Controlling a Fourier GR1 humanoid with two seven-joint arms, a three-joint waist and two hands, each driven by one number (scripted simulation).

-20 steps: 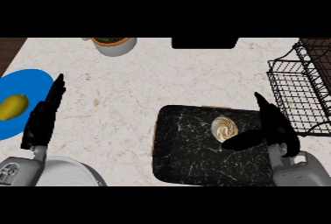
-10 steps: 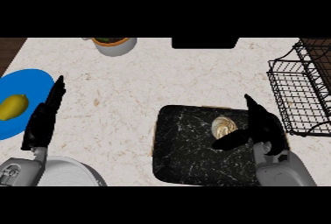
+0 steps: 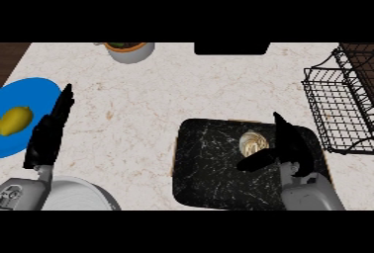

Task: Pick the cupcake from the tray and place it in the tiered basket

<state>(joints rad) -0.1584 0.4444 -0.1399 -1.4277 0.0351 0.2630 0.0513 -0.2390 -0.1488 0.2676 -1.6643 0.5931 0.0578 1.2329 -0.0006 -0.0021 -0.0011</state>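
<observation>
Cupcake [image 3: 254, 142] on dark marble tray [image 3: 211, 168], not yet lifted. Right hand [image 3: 288, 146] spread beside it, thumb underneath, unclosed. Left hand [image 3: 50, 131] flat, resting. Tiered basket [image 3: 337, 106] right of tray, unfilled.

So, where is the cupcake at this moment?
In the head view the cupcake sits on the dark tray at the right side, between the thumb and fingers of the right hand, left of the wire basket.

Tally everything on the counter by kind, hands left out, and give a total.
Cupcake: 1
Tray: 1
Basket: 1
Plate: 2
Yellow fruit: 1
Bowl: 1
Black box at the far edge: 1
Total: 8
</observation>
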